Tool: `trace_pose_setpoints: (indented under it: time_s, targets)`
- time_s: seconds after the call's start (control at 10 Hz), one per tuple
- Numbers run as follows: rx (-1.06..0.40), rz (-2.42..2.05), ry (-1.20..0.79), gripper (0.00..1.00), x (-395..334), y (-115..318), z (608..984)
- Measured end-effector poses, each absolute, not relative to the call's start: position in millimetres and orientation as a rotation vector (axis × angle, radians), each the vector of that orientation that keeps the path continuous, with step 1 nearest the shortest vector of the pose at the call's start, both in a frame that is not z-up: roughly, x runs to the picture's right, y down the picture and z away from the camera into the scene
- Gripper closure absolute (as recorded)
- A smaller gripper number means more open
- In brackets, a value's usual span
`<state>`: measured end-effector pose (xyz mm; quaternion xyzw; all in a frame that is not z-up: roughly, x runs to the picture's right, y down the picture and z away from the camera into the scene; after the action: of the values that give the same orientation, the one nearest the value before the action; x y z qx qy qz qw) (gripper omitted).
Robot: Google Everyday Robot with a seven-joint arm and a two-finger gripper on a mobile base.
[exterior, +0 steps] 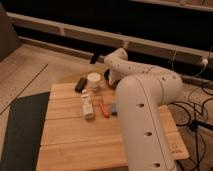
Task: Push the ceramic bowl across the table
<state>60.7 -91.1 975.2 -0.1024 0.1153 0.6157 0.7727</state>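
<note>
The light wooden table [75,145] holds several small items near its far edge. My white arm [145,100] reaches from the front right over the table. My gripper [112,76] is at the arm's far end, low by the table's far edge, just right of the cream cup [94,80]. The arm hides most of it. A dark patch [107,79] between the cup and the arm may be the ceramic bowl; I cannot tell for sure. The blue sponge [114,108] peeks out beside the arm.
A dark block [80,84] lies left of the cup. A white bottle [88,106] and an orange-red tool [104,108] lie mid-table. A dark floor mat [22,130] lies left of the table. Cables [195,107] trail on the floor at the right.
</note>
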Motion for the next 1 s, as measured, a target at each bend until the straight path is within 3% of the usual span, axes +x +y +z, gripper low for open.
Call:
trace_pose_setpoints:
  time_s: [0.4,1.0]
  targets:
    - [-0.163,1.241,0.117,0.35,26.4,-111.9,939.7]
    - [-0.159,1.224,0.143,0.35,27.6,-105.2,941.8]
